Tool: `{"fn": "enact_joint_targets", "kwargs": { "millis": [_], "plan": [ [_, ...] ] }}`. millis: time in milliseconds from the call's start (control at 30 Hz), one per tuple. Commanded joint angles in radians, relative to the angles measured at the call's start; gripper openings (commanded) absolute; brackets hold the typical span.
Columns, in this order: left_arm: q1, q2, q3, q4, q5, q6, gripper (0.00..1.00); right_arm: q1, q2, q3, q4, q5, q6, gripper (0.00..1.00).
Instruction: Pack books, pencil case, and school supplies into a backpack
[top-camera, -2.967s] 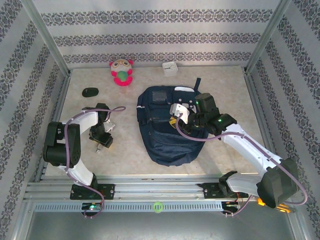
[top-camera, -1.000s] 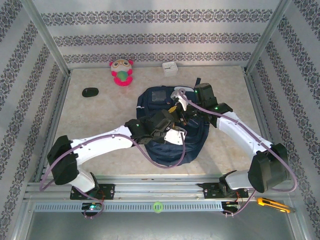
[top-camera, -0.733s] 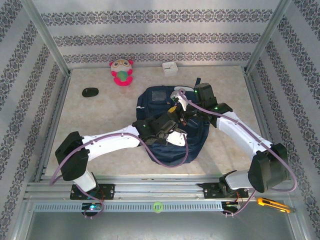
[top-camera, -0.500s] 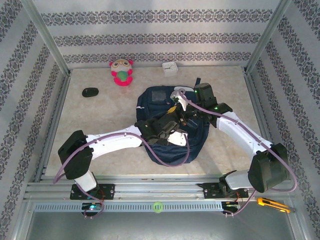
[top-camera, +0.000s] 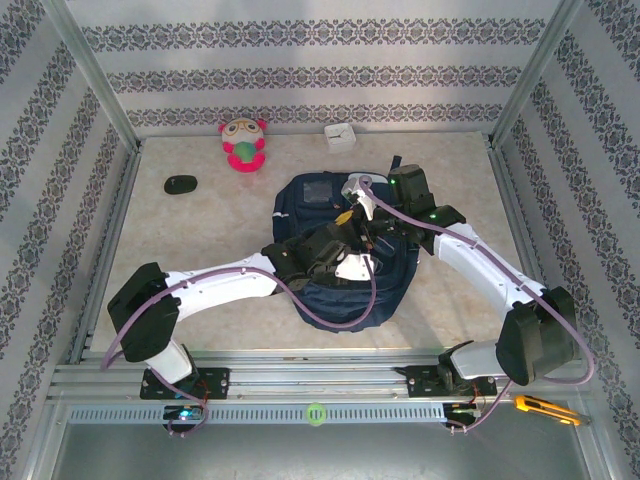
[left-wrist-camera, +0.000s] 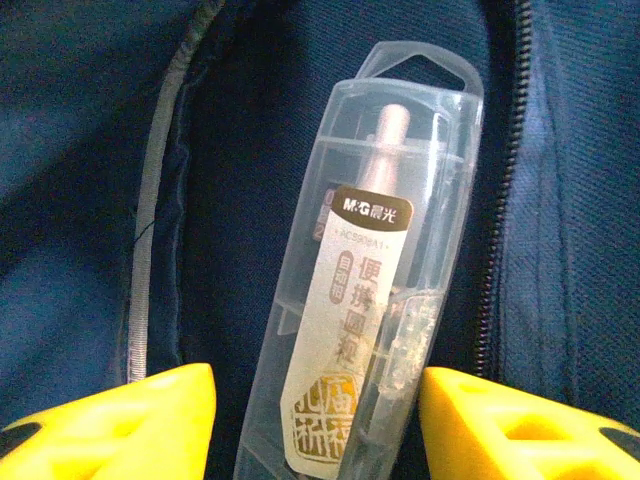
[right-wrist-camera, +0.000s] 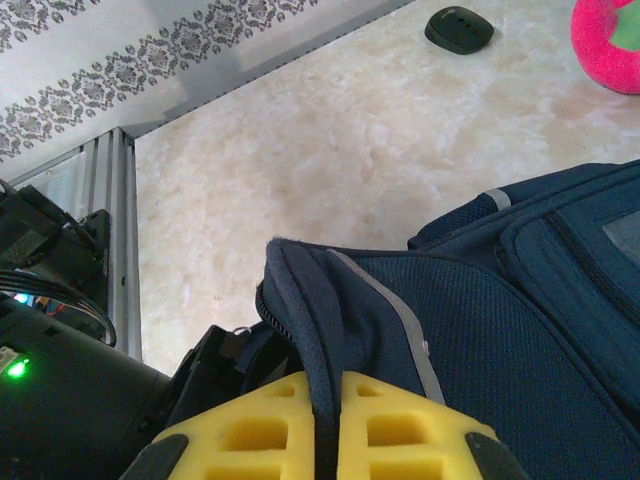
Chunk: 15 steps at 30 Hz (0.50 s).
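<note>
A: Backpack (top-camera: 335, 295)?
B: Flat on the table (top-camera: 200, 230), mid-field, top end toward the far wall. Both arms reach over its middle.
A: Right gripper (right-wrist-camera: 325, 415)?
B: Pinched tight on a fold at the backpack's opening. Fabric runs up between the yellow fingers, lip raised.
A: Left gripper (left-wrist-camera: 315, 430)?
B: Nosed into the opening. Jaws apart, a bit wider than the clear case (left-wrist-camera: 375, 270) lying between them. Case sits inside the pocket, long axis pointing away from the wrist. Sliver of gap beside the left finger (left-wrist-camera: 130, 420). Right side too close to call for contact.
A: Case contents?
B: White printed label, a metal-looking shaft behind it. Can't tell more.
A: Elsewhere?
B: Toy (top-camera: 243, 143) and white box (top-camera: 340, 136) by the far wall, black oval (top-camera: 181, 184) far left. None touching the backpack.
</note>
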Motion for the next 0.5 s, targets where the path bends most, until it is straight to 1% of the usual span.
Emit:
{"fn": "enact_joint_targets", "kwargs": {
  "millis": [0,67,167,300,467],
  "plan": [
    [0.010,-0.038,-0.022,0.072,0.044,-0.096,0.55,0.001,-0.048,0.045,0.073,-0.084,0.022,0.00],
    [0.012,-0.067,-0.049,0.116,0.062,-0.142,0.57,0.000,-0.054,0.038,0.072,-0.076,0.019,0.00],
    [0.018,-0.095,-0.072,0.138,0.073,-0.195,0.57,-0.001,-0.058,0.029,0.072,-0.074,0.015,0.00],
    [0.024,-0.085,-0.086,0.153,0.079,-0.222,0.52,-0.001,-0.057,0.028,0.074,-0.081,0.017,0.00],
    [0.029,-0.023,-0.067,0.164,0.068,-0.222,0.47,-0.001,-0.060,0.030,0.075,-0.081,0.017,0.00]
  ]
}}
